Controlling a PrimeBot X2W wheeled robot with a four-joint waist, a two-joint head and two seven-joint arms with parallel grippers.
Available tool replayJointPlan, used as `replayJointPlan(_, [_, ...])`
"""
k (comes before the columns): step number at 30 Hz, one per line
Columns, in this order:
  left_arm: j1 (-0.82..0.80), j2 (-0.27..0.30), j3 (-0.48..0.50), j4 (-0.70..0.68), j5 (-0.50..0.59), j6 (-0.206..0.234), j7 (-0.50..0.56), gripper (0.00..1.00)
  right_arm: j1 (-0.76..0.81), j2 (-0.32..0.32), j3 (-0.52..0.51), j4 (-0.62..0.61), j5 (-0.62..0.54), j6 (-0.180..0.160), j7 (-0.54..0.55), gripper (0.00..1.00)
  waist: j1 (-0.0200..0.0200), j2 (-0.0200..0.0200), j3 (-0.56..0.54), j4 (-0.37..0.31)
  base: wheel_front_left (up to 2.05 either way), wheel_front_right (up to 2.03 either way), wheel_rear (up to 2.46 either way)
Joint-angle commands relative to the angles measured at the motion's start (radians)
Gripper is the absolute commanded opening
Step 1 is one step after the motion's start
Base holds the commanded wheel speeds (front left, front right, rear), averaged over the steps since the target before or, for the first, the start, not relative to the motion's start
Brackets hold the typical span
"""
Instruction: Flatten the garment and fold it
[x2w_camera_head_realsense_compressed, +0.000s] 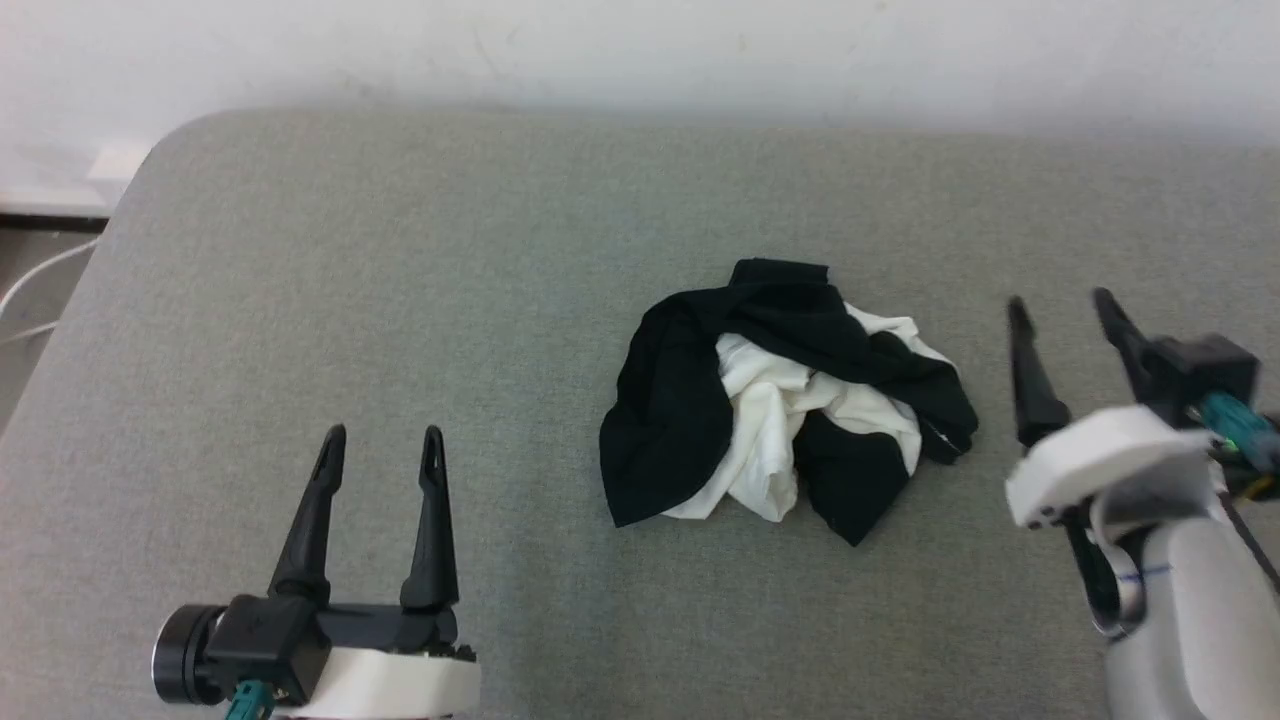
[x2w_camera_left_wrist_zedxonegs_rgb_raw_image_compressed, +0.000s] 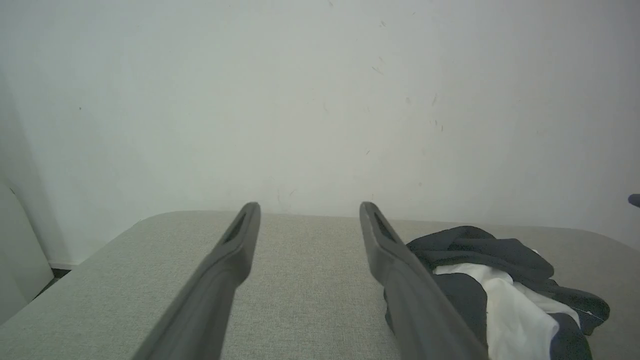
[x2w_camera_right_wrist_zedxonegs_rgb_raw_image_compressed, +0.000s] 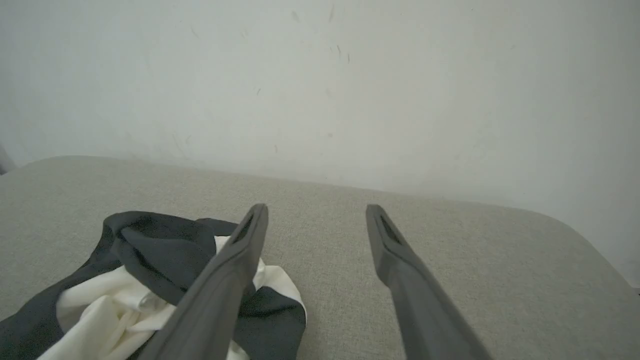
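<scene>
My left gripper (x2w_camera_head_realsense_compressed: 385, 432) and right gripper (x2w_camera_head_realsense_compressed: 1058, 298) both have their jaws spread wide and hold nothing, one to each side of the shirt (x2w_camera_head_realsense_compressed: 780, 400), the right near it, the left well apart. The shirt lies bunched, black over white, a little right of the cushion's (x2w_camera_head_realsense_compressed: 400, 250) middle, so I judge I need both free to hunt for an edge.

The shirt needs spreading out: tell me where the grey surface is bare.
Bare: the wide stretch between the left hand and the crumpled shirt, and the strip from shirt to wall. Tight: the gap between shirt and right hand.
</scene>
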Motion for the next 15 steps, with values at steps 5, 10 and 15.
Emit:
replayJointPlan(5, [-0.036, -0.01, -0.004, -0.004, -0.002, -0.009, -0.005, 1.0, -0.089, -0.009, 0.07, 0.063, 0.01, 0.002, 0.193, 1.0, -0.0001, 0.0, 0.053, 0.043, 0.0, 0.0, 0.0])
replayJointPlan(10, [-0.05, -0.013, -0.012, 0.012, -0.016, -0.012, -0.005, 1.0, -0.138, -0.059, 0.121, 0.115, 0.051, 0.002, 0.401, 1.0, -0.0001, 0.0, 0.073, 0.064, 0.0, 0.0, 0.0])
replayJointPlan(15, [-0.061, -0.013, -0.035, 0.024, -0.043, -0.003, -0.005, 1.0, -0.158, -0.13, 0.214, 0.163, 0.075, 0.002, 0.573, 1.0, -0.0001, 0.0, 0.085, 0.083, 0.0, 0.0, 0.0])
